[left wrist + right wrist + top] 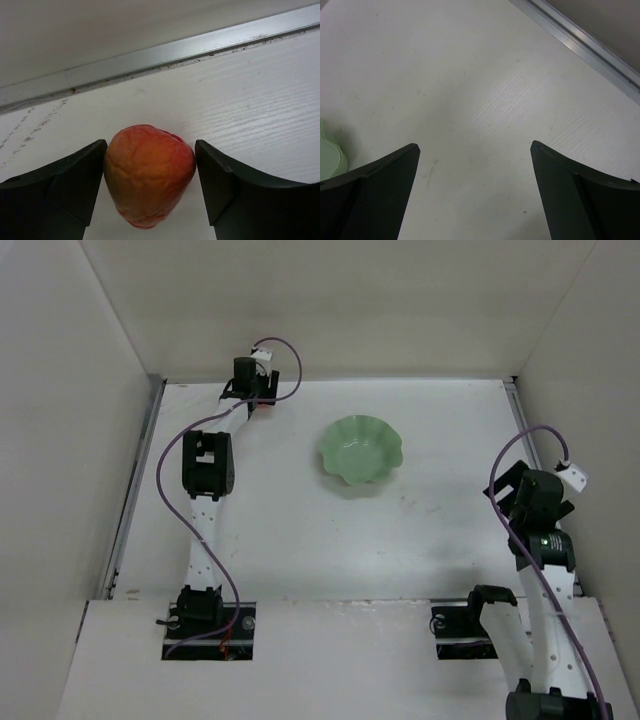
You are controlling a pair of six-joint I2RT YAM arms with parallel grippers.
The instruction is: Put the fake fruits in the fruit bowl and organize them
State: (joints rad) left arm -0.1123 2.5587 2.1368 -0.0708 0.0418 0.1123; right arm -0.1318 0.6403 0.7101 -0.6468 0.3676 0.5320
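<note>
At the far left corner of the worktop [300, 540], my left tool [150, 145] had closed in on the fruit [150, 180], one dark finger [75, 185] against each side of it. The fruit, orange-red with a yellower flank and a wrinkled skin, filled the whole gap between the fingers. Its rounded top rose above their tips. I could not tell from the wrist view whether it sat on the worktop or hung just clear of it. Just beyond it, a metal rail [175, 52] ran along the far edge, below a pale wall [125, 25].

The pale green bowl [361, 450], with its wavy rim, stood on the far half of the worktop near the middle. It was well apart from the left tool and had nothing in it.

My right tool [475, 147] hung over the right side of the worktop with its fingers spread wide and nothing between them. Only bare white surface showed in the gap, and a sliver of the bowl's rim appeared at the left edge of that wrist view.
</note>
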